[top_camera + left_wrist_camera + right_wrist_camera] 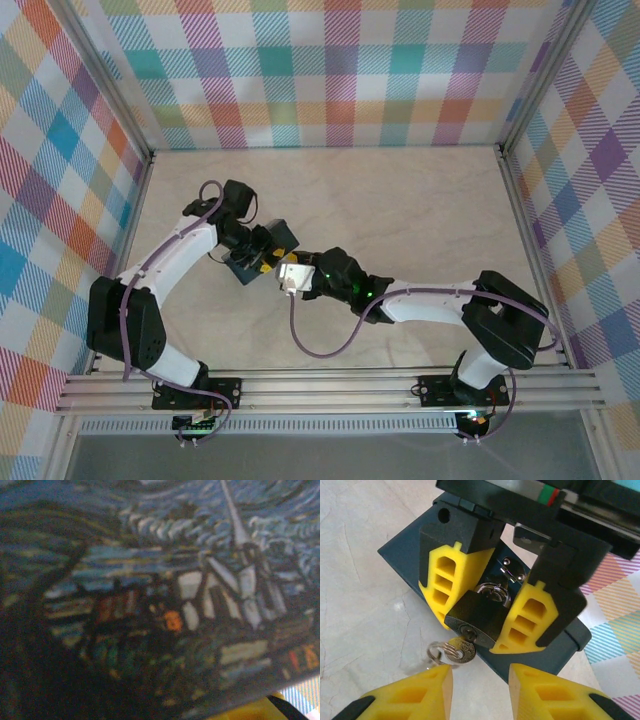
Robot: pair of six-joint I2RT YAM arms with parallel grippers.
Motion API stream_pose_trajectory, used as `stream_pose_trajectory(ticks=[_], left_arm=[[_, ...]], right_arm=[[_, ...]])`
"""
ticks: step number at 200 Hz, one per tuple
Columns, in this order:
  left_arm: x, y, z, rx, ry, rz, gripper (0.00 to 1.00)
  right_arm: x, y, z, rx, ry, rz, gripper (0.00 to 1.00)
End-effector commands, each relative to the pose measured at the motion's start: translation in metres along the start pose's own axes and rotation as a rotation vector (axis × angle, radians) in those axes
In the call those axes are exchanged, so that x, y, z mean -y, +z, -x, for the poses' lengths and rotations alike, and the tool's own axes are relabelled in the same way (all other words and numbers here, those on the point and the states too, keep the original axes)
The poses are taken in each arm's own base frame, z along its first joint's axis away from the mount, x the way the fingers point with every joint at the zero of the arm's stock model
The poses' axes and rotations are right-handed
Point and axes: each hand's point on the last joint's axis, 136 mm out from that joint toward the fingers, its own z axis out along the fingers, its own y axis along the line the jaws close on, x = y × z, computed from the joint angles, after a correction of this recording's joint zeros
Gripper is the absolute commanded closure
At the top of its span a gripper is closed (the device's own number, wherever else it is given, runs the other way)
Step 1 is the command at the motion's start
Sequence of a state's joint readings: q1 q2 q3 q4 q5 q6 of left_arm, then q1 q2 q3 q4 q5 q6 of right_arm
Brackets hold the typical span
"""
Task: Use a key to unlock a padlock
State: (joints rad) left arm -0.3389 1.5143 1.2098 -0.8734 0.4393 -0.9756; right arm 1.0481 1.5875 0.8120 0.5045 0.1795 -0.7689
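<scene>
Top view: both arms meet mid-worktop (420,200). The left arm (185,245) curls in over a dark blue swirl-patterned box (281,236), and the right arm (430,297) comes in from the other side, its tip just beside the box. Lock and key are too tiny to pick out from up here.

Left wrist cam: a blurry close-up of the box's painted surface (165,580), with a sliver of yellow finger (245,713) in the bottom corner.

Right wrist cam is the good one. The left fingers (445,575) are clenched on the small dark-bodied padlock (479,616), one yellow pad on each side of it. Its thin silvery shackle (494,591) points up and away, hooked through the shiny clasp (512,571) on the box's front. The keyhole end faces down toward the camera, so the long axis runs from upper right to lower left. The little tan metal key (462,650) sits in the keyhole, head sticking out lower left, with a wire ring (438,653) on it. The right fingers (415,697) are spread apart just below the key, gripping nothing.
</scene>
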Motion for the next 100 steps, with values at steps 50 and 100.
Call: stream_pose_trajectory(ticks=[50, 100], left_arm=[[0.012, -0.007, -0.005, -0.001, 0.024, -0.034, 0.85], [0.012, -0.006, -0.005, -0.004, 0.023, -0.038, 0.85]], right_arm=[[0.003, 0.014, 0.01, 0.02, -0.075, -0.036, 0.73], [0.012, 0.016, 0.013, 0.021, -0.082, -0.081, 0.74]])
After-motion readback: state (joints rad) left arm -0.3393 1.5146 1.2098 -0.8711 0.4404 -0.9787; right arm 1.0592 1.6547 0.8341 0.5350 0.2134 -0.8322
